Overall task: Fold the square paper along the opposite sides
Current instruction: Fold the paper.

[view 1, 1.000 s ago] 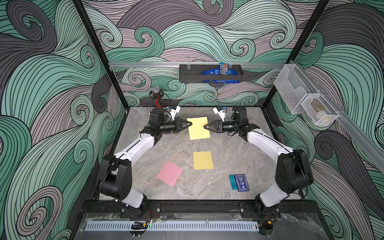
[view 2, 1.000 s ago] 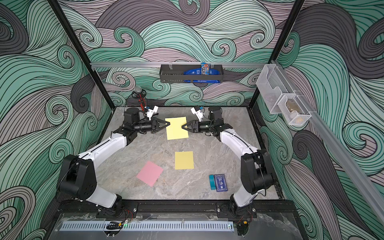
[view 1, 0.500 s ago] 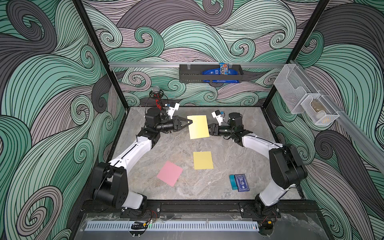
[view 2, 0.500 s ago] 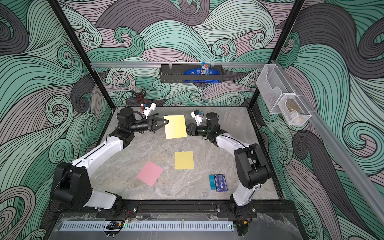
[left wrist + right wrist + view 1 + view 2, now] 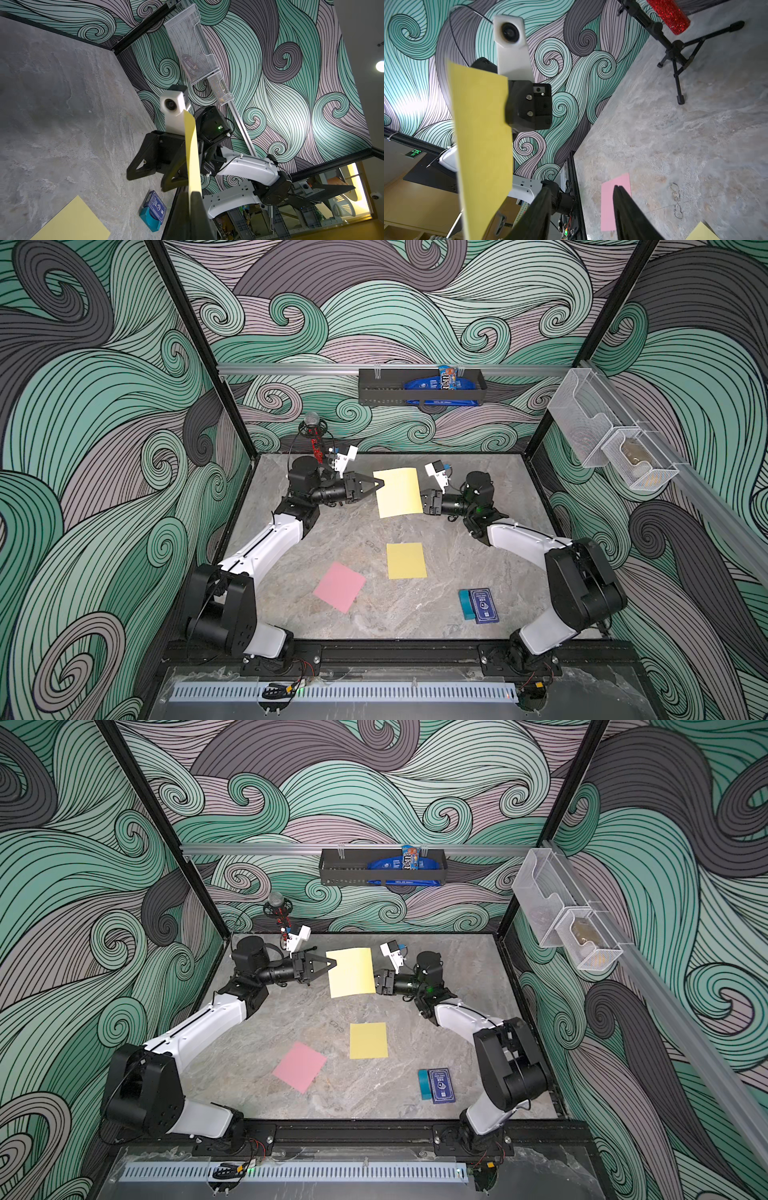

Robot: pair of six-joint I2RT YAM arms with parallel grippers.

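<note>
Yellow paper (image 5: pixel 398 491) is hanging above the worktop (image 5: pixel 457 556), pinched at one edge by the left claw (image 5: pixel 376 486).
The left claw is pressing its jaws together on the side of the paper nearest it, and in the left wrist view the paper is running edge-on out from those jaws. The right claw (image 5: pixel 582 188) is facing the left claw from the paper's opposite side with its jaws spread. In the right wrist view the paper is standing off to one side of those jaws, not between them. Down on the worktop, nearer the arm bases than either claw, a second yellow sheet (image 5: pixel 406 560), a pink sheet (image 5: pixel 340 592) and a blue card box (image 5: pixel 482 605) are lying apart.
</note>
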